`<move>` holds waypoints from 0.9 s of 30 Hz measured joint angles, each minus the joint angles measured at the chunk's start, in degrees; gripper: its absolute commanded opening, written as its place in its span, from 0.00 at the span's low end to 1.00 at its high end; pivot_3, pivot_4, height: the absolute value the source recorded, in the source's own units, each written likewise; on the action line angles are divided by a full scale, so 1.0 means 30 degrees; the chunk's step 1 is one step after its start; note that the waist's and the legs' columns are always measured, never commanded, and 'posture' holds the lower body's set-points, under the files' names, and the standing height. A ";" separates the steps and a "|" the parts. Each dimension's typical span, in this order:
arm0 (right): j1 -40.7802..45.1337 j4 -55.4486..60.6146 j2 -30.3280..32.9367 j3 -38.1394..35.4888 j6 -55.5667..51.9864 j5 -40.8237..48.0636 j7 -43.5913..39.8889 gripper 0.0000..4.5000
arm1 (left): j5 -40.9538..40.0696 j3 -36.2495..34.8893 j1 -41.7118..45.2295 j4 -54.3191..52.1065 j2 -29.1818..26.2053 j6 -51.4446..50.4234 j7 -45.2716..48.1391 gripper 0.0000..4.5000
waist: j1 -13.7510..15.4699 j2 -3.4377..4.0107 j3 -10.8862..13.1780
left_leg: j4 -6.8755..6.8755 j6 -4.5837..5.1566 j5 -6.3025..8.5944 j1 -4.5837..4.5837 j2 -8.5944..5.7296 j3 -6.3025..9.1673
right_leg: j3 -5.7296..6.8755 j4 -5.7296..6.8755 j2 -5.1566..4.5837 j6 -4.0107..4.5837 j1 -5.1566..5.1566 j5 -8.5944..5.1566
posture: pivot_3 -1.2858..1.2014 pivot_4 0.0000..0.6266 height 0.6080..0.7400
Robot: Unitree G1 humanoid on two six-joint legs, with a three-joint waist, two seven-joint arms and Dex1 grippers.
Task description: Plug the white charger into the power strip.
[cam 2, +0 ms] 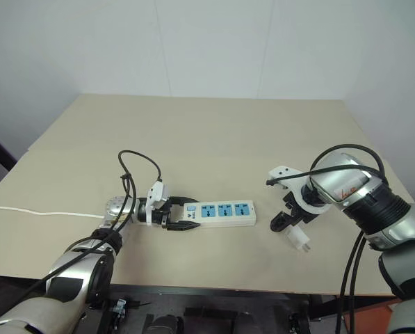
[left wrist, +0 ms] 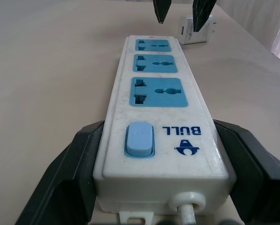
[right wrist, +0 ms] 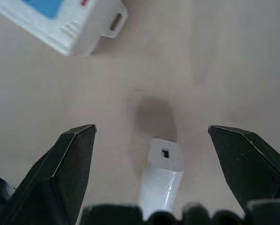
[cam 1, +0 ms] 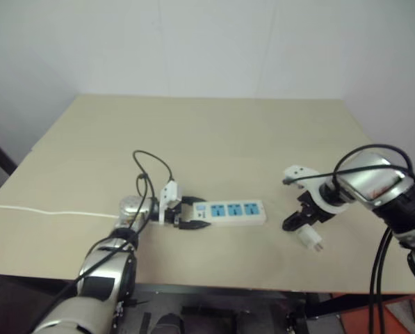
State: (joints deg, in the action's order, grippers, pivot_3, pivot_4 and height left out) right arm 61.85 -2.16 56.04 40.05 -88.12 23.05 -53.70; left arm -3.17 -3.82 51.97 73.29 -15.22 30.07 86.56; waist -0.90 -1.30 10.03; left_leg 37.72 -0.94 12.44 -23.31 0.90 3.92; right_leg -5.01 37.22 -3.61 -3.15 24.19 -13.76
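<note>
Because the white charger point(right wrist: 162, 180) was a small, rigid plastic block, it would probably be light, with smooth faces that could slip under the pads; the sensible hold looked to be across its two flat side faces, clear of the prongs. In the right wrist view it lay on the worktop point(cam 1: 214, 132) between the two spread black fingers point(right wrist: 64, 168) of the right gripper point(cam 2: 285, 221), touching neither. The end with a small port faced away from the wrist. The fingers stood wide open, one on either side of the charger, with bare worktop between each pad and the body. In the head views the right gripper hung tilted down over the charger, which lay just beside the far end of the power strip point(cam 2: 220, 212), apart from it.

The left gripper point(left wrist: 144, 159) was clamped on the switch end of the power strip, one finger against each long side, holding the strip flat on the worktop. Its three blue socket faces pointed up and were unoccupied. The strip's thin white cord point(cam 1: 47, 211) ran off towards the robot's left edge of the worktop.

Judgement: the grasp was not yet made; the charger remained to be lifted.
</note>
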 measured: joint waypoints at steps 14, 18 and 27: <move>-0.1012 -0.0217 0.0063 -0.0902 -0.0881 0.0250 0.0946 1.00 | 0.0027 0.0081 -0.0007 -0.0007 0.0107 -0.0006 -0.0202 0.73 | 0.0052 0.0042 -0.0026 | 0.0009 0.0000 0.0000 -0.0003 -0.0008 0.0013 | 0.0009 -0.0005 -0.0001 -0.0005 -0.0015 0.0001 | 0.52 0.24 1.00; -0.1377 -0.0220 0.0130 -0.0907 -0.0942 0.0272 0.1054 1.00 | 0.0050 0.0082 -0.0006 -0.0007 0.0114 -0.0011 -0.0262 0.73 | 0.0056 0.0045 -0.0029 | 0.0014 -0.0001 0.0000 -0.0003 -0.0009 0.0016 | 0.0013 -0.0004 -0.0001 -0.0005 -0.0018 0.0002 | 0.52 0.24 1.00; -0.1531 0.0154 0.0560 -0.0911 -0.1097 0.0590 0.1055 0.74 | 0.0066 0.0081 -0.0005 -0.0008 0.0144 -0.0043 -0.0275 0.73 | 0.0058 0.0052 -0.0033 | 0.0014 0.0000 0.0000 -0.0003 -0.0009 0.0019 | 0.0015 -0.0005 -0.0001 -0.0006 -0.0021 0.0002 | 0.52 0.24 1.00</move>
State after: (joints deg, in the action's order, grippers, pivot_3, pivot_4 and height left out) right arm 57.26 -1.70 57.72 37.32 -91.41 24.82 -50.54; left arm -2.98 -3.58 51.95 73.27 -14.79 29.94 85.73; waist -0.73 -1.14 9.93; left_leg 37.76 -0.94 12.44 -23.32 0.87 3.98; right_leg -4.96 37.21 -3.61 -3.17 24.13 -13.75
